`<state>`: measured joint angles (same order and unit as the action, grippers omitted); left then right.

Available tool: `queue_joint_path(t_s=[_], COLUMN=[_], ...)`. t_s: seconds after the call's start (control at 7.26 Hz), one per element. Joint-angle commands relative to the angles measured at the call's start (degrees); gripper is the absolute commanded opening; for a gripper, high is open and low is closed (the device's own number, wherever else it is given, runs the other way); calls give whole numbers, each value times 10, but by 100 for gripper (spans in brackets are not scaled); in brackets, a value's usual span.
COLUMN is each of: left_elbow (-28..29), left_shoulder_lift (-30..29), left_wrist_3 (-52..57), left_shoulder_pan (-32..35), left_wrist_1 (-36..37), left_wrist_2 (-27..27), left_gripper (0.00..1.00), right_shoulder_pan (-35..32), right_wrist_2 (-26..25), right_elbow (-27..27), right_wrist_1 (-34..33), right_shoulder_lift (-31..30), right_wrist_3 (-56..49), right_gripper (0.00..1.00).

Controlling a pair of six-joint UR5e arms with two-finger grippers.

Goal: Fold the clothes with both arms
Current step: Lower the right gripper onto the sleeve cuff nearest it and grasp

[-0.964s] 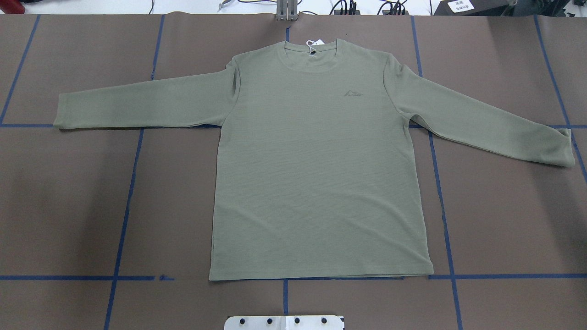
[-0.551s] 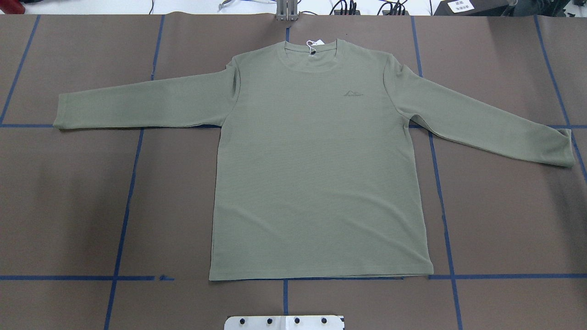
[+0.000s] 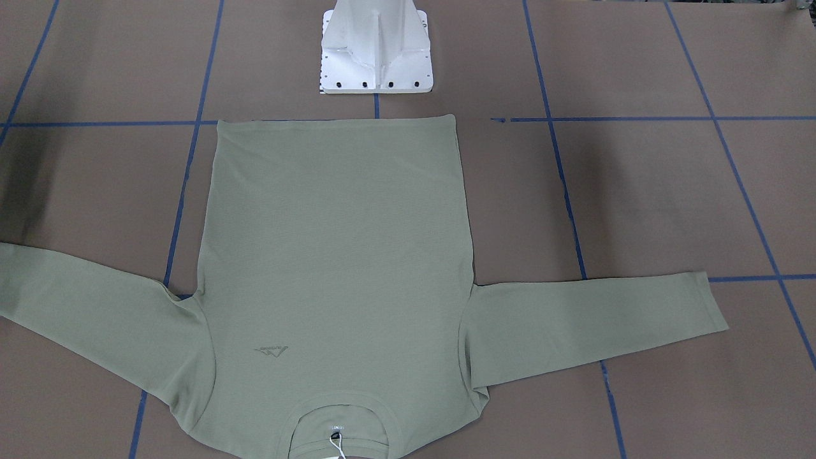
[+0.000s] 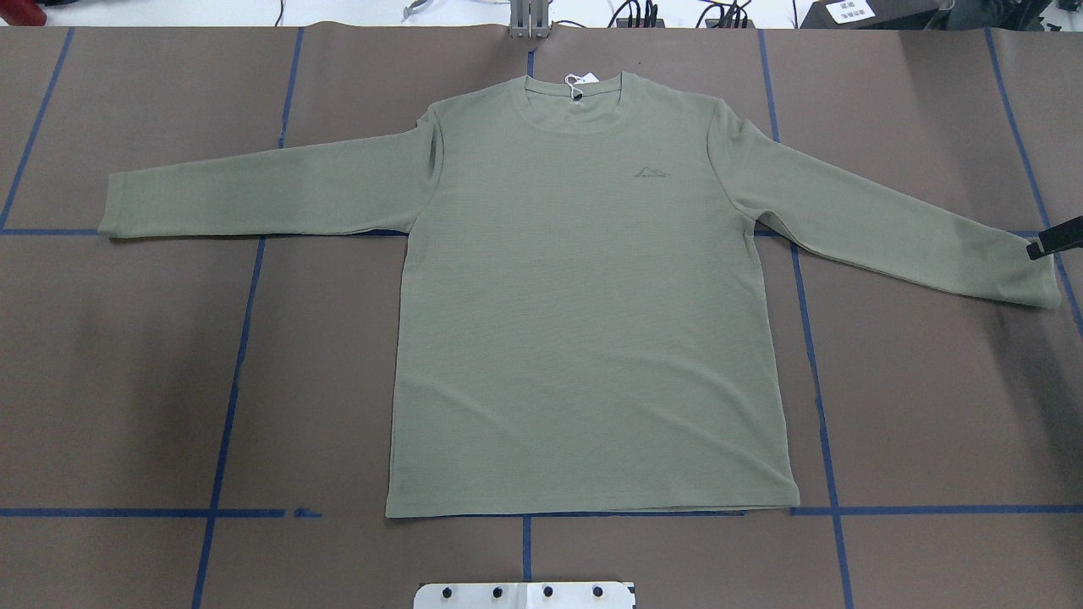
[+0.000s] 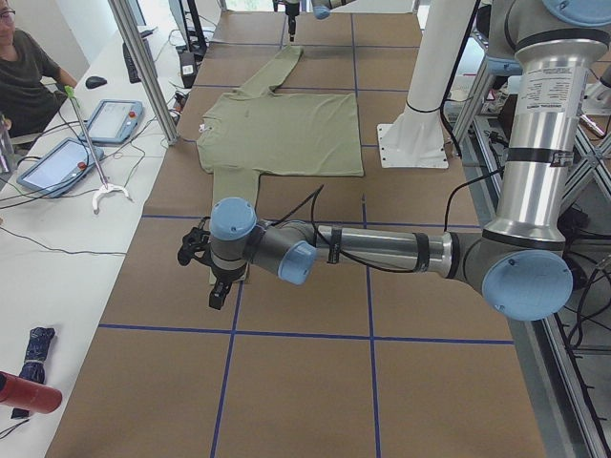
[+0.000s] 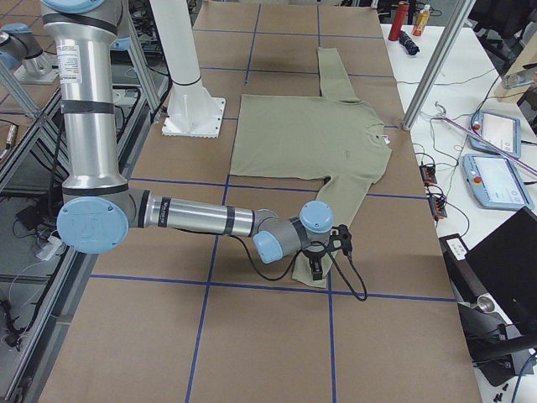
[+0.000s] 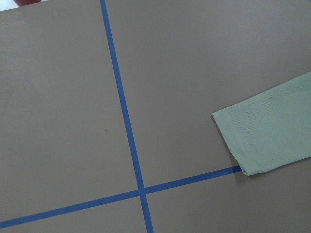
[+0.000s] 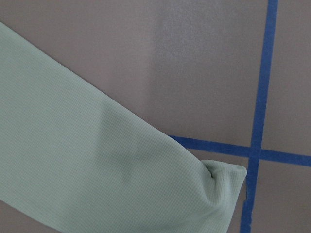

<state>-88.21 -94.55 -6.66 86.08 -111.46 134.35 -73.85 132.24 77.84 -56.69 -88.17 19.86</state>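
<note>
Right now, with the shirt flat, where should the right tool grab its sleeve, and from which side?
Probably the cuff of the shirt, from above at its outer end, where the right tool is. The sleeve lies flat on the table, so only an edge offers a pinch; the cuff's corner puckers slightly.

Front view cut off the shirt (image 3: pixel 331 255) at collar and one cuff. Overhead caught only a black sliver of right gripper (image 4: pixel 1054 238) at the edge. Left gripper (image 5: pixel 219 298) was too small to judge its fingers.
</note>
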Motion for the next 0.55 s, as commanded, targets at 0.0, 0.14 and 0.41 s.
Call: queue_joint_path(t_s=[0.0,0.14,0.41], left_elbow=[-1,-3,-5], left_shoulder_lift=[0,1,1], left_wrist_3=[-2,-3,-3], left_shoulder_pan=[0,0,0], left_wrist_1=[-1,-1,-1], left_wrist_2=[0,1,2], left_gripper=[100,100,100], right_shoulder_pan=[5,5,6], right_wrist_2=[-2,-2,-2], right_elbow=[-38,-53,-80], right_wrist_1=[0,0,0], right_shoulder_lift=[13,20,41], right_wrist_3=[-4,-4,-4], right_gripper=[100,100,100])
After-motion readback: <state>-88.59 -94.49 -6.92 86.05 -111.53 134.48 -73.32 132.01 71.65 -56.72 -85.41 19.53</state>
